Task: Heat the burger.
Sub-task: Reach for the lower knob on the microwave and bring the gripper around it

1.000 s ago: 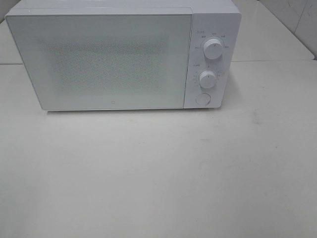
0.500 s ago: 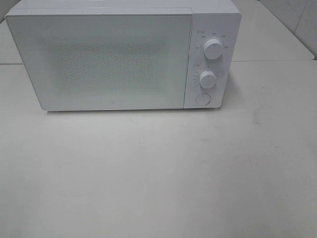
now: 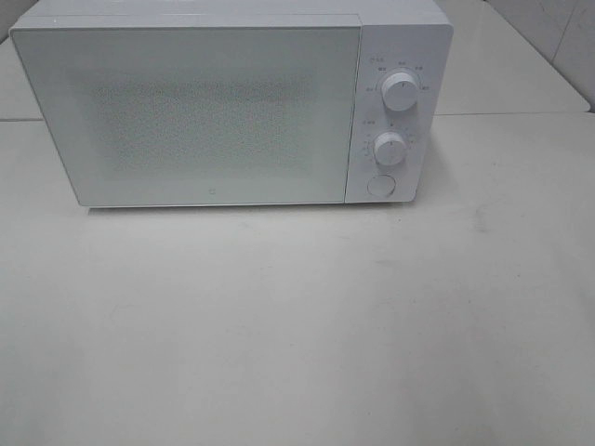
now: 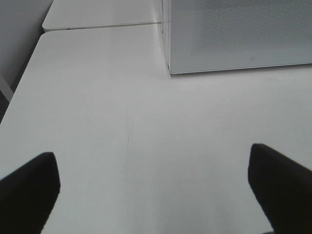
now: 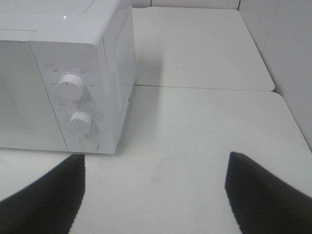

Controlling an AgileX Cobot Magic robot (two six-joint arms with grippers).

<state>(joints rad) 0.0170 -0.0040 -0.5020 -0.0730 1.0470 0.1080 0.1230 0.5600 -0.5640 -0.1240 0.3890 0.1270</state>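
Observation:
The burger is out of view in every frame. A white microwave [image 3: 214,107] stands at the back of the table with its door shut; its frosted door [image 3: 200,116] hides the inside. Two round knobs [image 3: 399,91] and a round button [image 3: 380,186] sit on its right panel. Neither arm shows in the high view. In the left wrist view my left gripper [image 4: 153,187] hangs open over bare table, in front of the microwave's left corner [image 4: 170,72]. My right gripper [image 5: 156,192] is open too, facing the bare table to the right of the microwave.
The white table [image 3: 297,325] stretches in front of the microwave. A seam [image 3: 511,113] divides it from another table behind. A wall [image 5: 287,44] runs along the right side, and the table's left edge [image 4: 19,83] shows in the left wrist view.

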